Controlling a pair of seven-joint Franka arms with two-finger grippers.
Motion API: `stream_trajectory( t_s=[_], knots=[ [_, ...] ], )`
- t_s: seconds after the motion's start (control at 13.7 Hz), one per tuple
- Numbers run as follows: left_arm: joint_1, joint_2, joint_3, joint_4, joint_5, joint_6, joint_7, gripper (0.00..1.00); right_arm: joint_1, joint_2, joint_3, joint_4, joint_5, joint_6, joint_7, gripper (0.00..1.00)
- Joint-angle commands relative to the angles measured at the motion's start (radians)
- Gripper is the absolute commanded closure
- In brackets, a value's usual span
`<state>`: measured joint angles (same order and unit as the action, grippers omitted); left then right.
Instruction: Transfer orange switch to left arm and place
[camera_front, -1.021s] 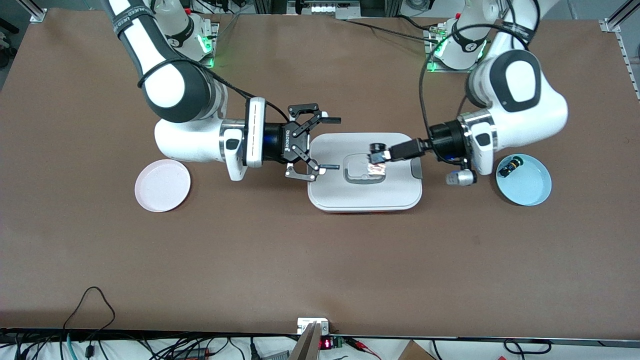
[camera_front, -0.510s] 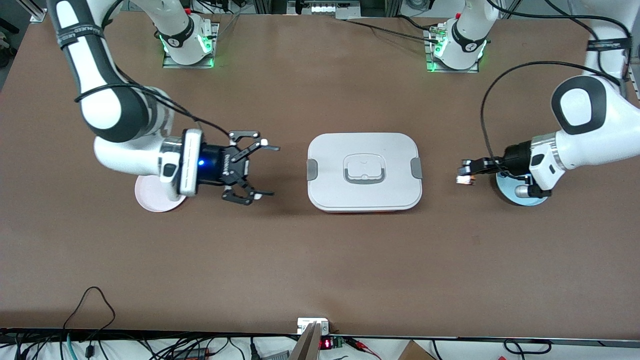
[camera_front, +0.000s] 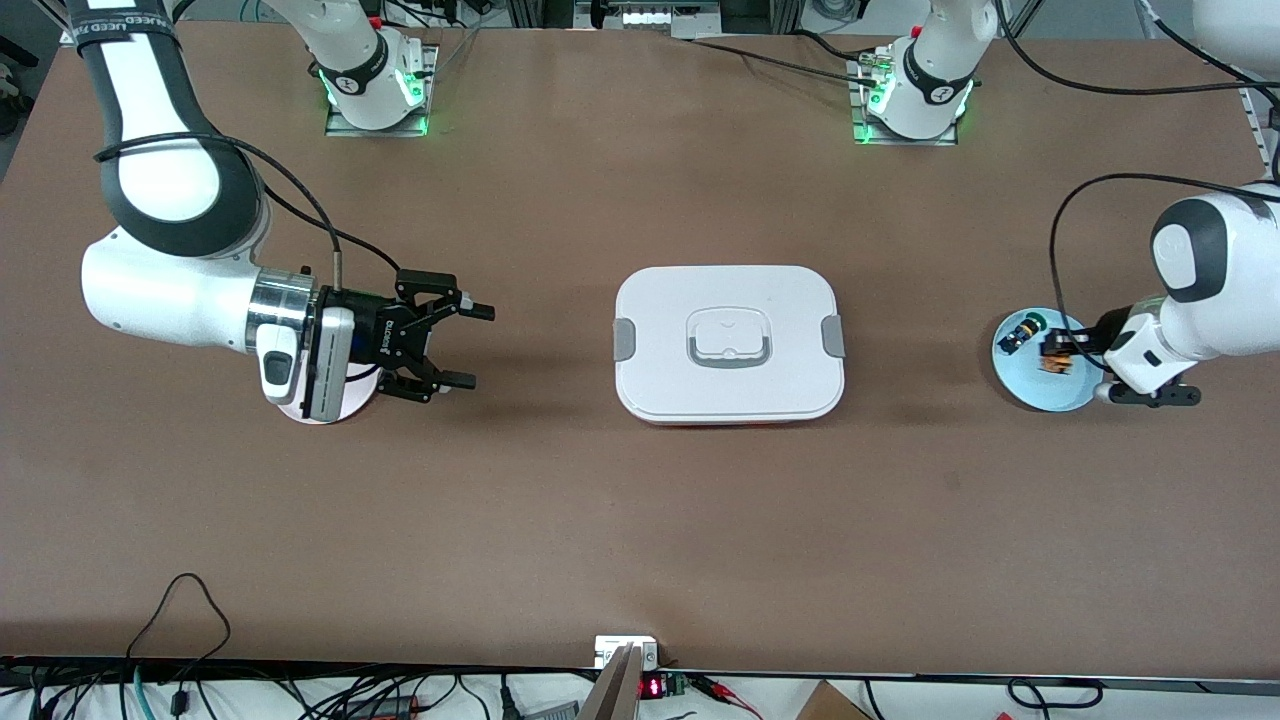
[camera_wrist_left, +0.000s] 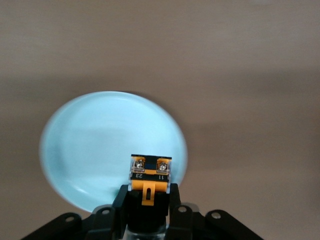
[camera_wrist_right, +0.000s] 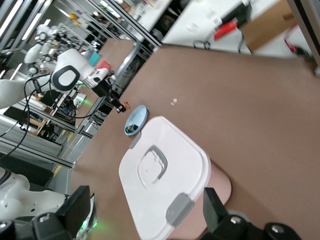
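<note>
over the blue plate (camera_front: 1050, 392), the left claw (camera_front: 1052, 353) has retreated from above the box (camera_front: 728, 342), clamping the orange switch (camera_wrist_left: 150, 176); the right claw (camera_front: 455, 346), spread wide, has withdrawn near the pink plate (camera_front: 352, 405). handover seems done.

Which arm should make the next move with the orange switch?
Left. The left gripper is shut on the orange switch over the blue plate; the right gripper hangs open and empty near the pink plate.
</note>
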<state>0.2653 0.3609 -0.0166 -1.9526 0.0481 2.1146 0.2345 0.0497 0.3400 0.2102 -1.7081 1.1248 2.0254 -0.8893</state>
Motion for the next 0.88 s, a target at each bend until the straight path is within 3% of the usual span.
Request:
stream_trajectory(
  t_s=[0.0,0.29,0.51,0.58,0.73,0.8],
  knots=[
    [0.037,0.075,-0.005,0.032,0.142,0.065,-0.009,1.00,-0.027,-0.029,0.011,-0.031,-0.188,-0.020,0.265,0.00],
    [0.058,0.138,-0.005,0.008,0.180,0.154,-0.017,1.00,-0.057,-0.024,0.011,-0.031,-0.465,-0.112,0.617,0.00],
    [0.065,0.136,-0.005,-0.022,0.182,0.156,-0.041,1.00,-0.059,-0.024,0.011,-0.027,-0.588,-0.163,1.008,0.00],
    [0.065,0.136,-0.005,-0.023,0.182,0.156,-0.041,1.00,-0.057,-0.026,0.011,-0.021,-0.659,-0.203,1.065,0.00],
    [0.065,0.138,-0.005,-0.025,0.182,0.157,-0.040,1.00,-0.053,-0.039,0.011,0.011,-0.884,-0.293,1.066,0.00],
    [0.066,0.141,-0.005,-0.034,0.182,0.174,-0.040,0.94,-0.053,-0.053,0.012,0.028,-0.975,-0.338,1.058,0.00]
  ],
)
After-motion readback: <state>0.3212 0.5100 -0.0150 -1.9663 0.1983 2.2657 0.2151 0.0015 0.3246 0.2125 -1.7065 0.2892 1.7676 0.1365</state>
